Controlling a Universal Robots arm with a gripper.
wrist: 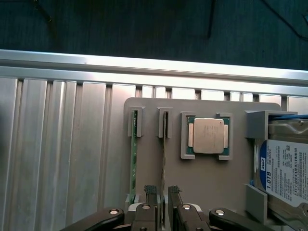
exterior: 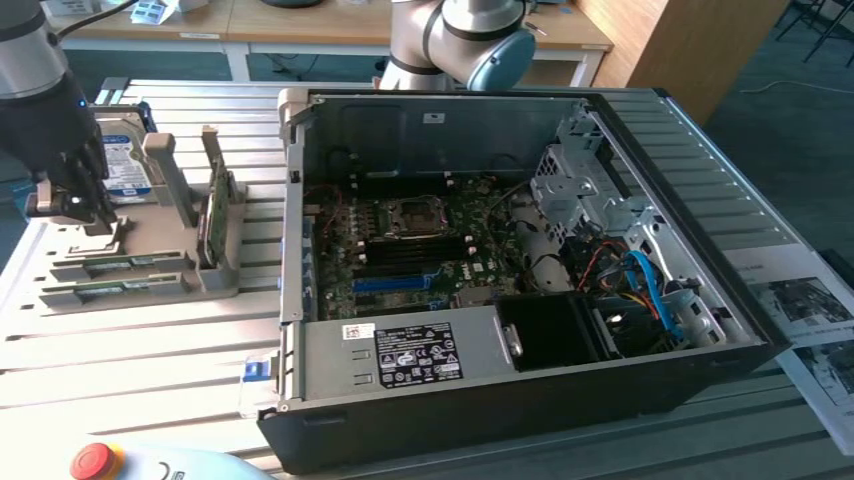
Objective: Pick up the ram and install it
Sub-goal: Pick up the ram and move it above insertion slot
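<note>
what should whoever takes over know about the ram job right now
Gripper: open, fingers either side of one ram stick, not closed on it.
Ram stick: on edge in the grey holder tray, second stick beside it; CPU and hard drive in the same tray.
Done: nothing lifted yet.
Left: the pick-up and the install into the motherboard.

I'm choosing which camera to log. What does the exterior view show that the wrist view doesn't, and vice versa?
Exterior: the open PC case, its motherboard and a red button. Wrist: a CPU in the holder, and the open claw straddling a ram. Both: the claw, holder, ram and hard drive.
</note>
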